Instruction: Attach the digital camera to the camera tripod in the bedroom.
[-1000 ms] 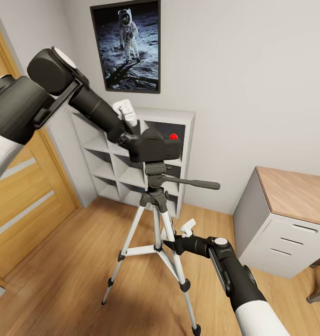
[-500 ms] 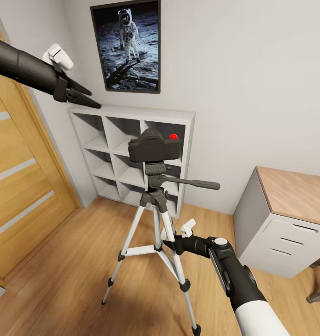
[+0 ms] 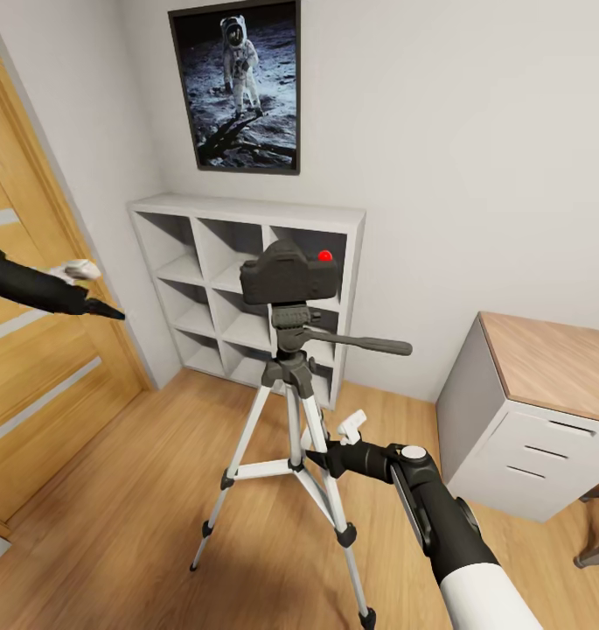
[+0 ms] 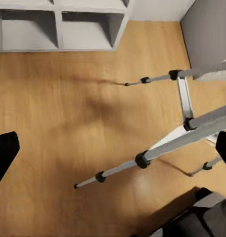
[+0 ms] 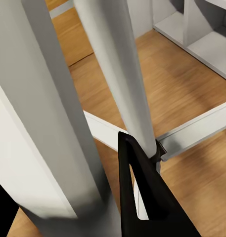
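digital camera [image 3: 289, 273]: you've got black, one red dot
camera tripod [image 3: 292, 420]: silver legs, black joints, dark grey head
door [image 3: 28, 350]: oak, pale stripes
cube shelf [image 3: 247, 210]: white
floor [image 3: 142, 525]: light wood
poster [image 3: 238, 86]: your grey moon scene, black frame

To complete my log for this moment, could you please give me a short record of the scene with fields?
Room: bedroom with astronaut poster, cube shelf, oak door
Digital camera: sits upright on the tripod's head, red dot visible, no end effector touching it
Camera tripod: stands on the wood floor, legs spread
Left end effector: open, in the air by the door, apart from the camera
Right end effector: low, at a tripod leg; grip unclear
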Robot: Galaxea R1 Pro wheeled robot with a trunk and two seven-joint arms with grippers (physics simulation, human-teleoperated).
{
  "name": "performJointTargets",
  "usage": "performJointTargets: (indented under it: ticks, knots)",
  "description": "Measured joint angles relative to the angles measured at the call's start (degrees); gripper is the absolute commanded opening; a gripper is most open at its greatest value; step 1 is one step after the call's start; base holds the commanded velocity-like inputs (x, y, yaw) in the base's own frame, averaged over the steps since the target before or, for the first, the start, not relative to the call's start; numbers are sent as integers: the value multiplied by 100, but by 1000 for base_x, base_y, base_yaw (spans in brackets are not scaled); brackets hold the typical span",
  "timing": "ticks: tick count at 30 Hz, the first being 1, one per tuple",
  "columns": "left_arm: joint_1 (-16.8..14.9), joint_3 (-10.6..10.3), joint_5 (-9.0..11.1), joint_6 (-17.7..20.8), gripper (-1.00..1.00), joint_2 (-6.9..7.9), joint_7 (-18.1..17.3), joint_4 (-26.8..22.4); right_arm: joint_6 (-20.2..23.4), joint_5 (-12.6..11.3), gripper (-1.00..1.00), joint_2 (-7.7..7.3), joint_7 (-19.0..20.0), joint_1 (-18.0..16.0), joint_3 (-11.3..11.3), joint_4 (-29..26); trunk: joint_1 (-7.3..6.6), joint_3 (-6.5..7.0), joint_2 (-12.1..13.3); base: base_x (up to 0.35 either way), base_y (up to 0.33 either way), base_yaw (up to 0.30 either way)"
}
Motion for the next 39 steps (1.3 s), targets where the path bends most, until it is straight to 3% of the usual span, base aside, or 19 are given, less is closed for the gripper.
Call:
performJointTargets:
  ticks: [3,4,7,8,12,13,17,18,19,22,23,27,28,30,33,38,39]
  knots:
    - [456,8,-166,-5,100,-129,576,838,0,-3,-100,0,2,1,1,9,-2,0,-3,0,0,0]
    - [675,10,-237,-20,100,-306,1060,1439,-4,-10,-100,1,0,2,1,17,-2,0,-4,0,0,0]
    - [1014,7,-280,-152,100,-657,1881,2391,-2,-1,-100,0,2,1,0,12,-1,0,-3,0,0,0]
    - [1130,2,-287,-412,100,-900,2427,2971,1,-8,-100,1,1,-1,2,16,-1,0,-4,0,0,0]
    - [1371,16,-163,-1315,100,-1351,3451,3922,-8,-8,-100,1,-1,1,-1,22,-2,0,-5,0,0,0]
    - [1605,40,40,-1835,100,-1502,3863,4149,-6,-7,-100,0,-1,2,2,22,-2,0,-6,0,0,0]
    - [2436,92,722,-2920,100,-1700,4506,4381,-11,-5,-100,1,-1,2,5,18,-2,-1,-5,0,0,0]
    - [2824,168,1239,-3434,100,-1750,4758,4432,-13,-8,-100,0,-2,1,6,24,-3,-1,-6,0,0,0]
    - [3131,135,1544,-3709,100,-1769,4883,4458,-10,-4,-100,1,-1,2,5,16,-2,-1,-5,0,0,0]
    - [3665,155,2618,-4427,100,-1809,5207,4495,-13,-6,-100,0,-2,2,2,22,-2,-1,-6,0,0,0]
    - [3976,169,3342,-4803,100,-1832,5375,4509,-14,-5,-100,0,-2,2,0,23,-2,0,-6,0,0,0]
    - [4562,163,4646,-5255,100,-1897,5597,4524,-13,-7,-100,1,-2,0,5,25,-2,-1,-6,0,0,0]
    - [4778,157,5111,-5373,100,-1953,5653,4529,-14,-5,-100,1,-2,1,5,22,-2,-1,-6,0,0,0]
    - [4947,171,5466,-5447,100,-2020,5703,4530,-12,-7,-100,0,-1,0,7,24,-2,0,-6,0,0,0]
    - [5113,173,5828,-5517,100,-2122,5844,4532,-12,-6,-100,1,-1,0,8,22,-2,0,-6,0,0,0]
    - [5191,191,6038,-5536,100,-2221,6440,4533,-12,-6,-100,1,-1,1,2,25,-2,0,-6,0,0,0]
    - [5206,194,6069,-5527,100,-2335,6908,4533,-11,-6,-100,1,-1,2,1,23,-2,0,-6,0,0,0]
